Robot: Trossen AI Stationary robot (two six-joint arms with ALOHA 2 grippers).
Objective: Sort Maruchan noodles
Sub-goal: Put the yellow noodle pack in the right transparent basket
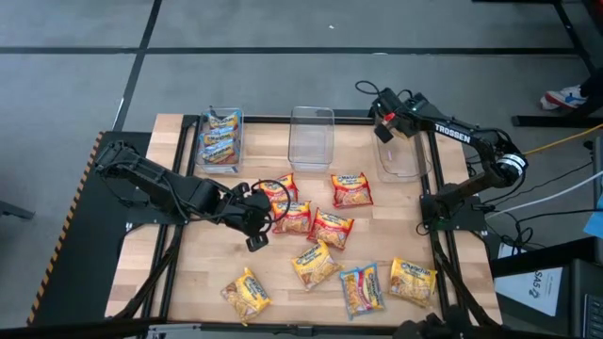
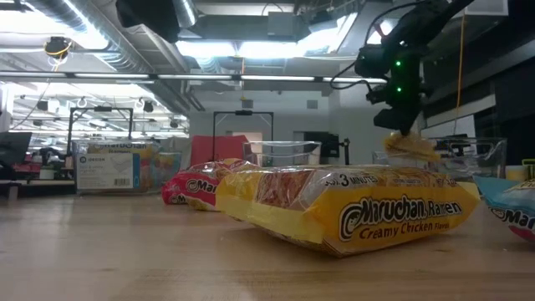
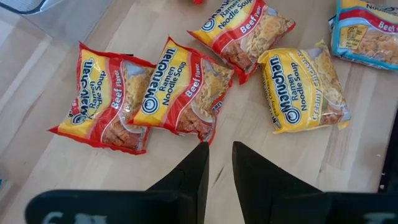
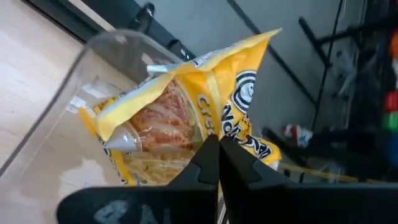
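Now, from overhead: the right gripper [image 1: 384,123] hangs over the right clear bin [image 1: 403,158] at the table's far side. The left gripper [image 1: 260,224] hovers beside a cluster of red packets [image 1: 311,222]. The middle bin [image 1: 312,137] stands between the other 2, and the left bin [image 1: 220,141] holds blue packets [image 1: 220,143]. Yellow packets [image 1: 316,265] and 1 blue packet [image 1: 362,288] lie scattered along the near edge.

Low view: a yellow Creamy Chicken packet [image 2: 351,211] fills the foreground, and behind it the right gripper [image 2: 401,125] dangles a yellow packet [image 2: 410,147] over its bin.

Left wrist view: the left gripper [image 3: 219,163] has its fingers slightly parted, gripping nothing, hovering just beside 3 red beef packets [image 3: 180,93] and 1 yellow packet [image 3: 305,87].

Right wrist view: the right gripper [image 4: 218,147] is pinched tight on the yellow packet [image 4: 186,118], which hangs above the clear bin's rim [image 4: 93,46].
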